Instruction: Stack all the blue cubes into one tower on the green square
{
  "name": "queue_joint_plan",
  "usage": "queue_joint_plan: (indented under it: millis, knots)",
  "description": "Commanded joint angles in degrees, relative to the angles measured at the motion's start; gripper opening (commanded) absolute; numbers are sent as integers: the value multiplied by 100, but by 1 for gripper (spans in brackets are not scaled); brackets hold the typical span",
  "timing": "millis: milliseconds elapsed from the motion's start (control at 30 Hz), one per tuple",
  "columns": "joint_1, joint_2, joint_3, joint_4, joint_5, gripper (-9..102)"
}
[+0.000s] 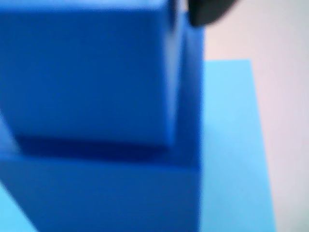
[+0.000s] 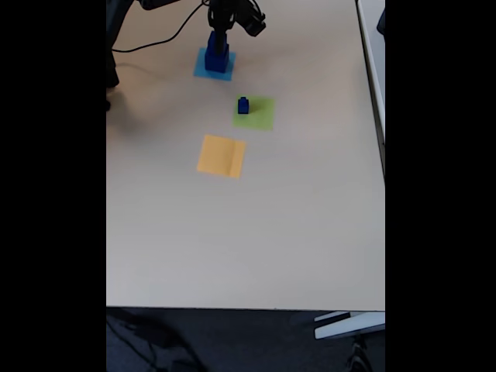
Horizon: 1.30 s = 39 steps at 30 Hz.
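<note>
In the fixed view we see a bench (image 2: 248,232) bearing 3 paper squares: a light-blue square (image 2: 203,71) at the top, a green square (image 2: 260,115) below and right of it, and an orange square (image 2: 222,156) lower still. A stack (image 2: 218,56) of blue cubes stands on the light-blue square, with the jaws (image 2: 218,31) directly over it; we cannot tell how far they are open. A small cube (image 2: 243,105) sits on the green square's left part. In the wrist view, an upper cube (image 1: 87,72) rests on a wider lower cube (image 1: 106,193).
</note>
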Motion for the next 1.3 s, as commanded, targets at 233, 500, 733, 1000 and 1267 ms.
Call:
queue_joint_plan:
  millis: [233, 500, 733, 1000, 1267]
  knots:
    - [-18, 246, -18, 26, 26, 9]
    - [167, 554, -18, 26, -246, 0]
    - [668, 1187, 9, 79, -870, 0]
    - [1740, 1477, 9, -26, -2329, 0]
    - [2681, 1529, 123, -88, -3437, 0]
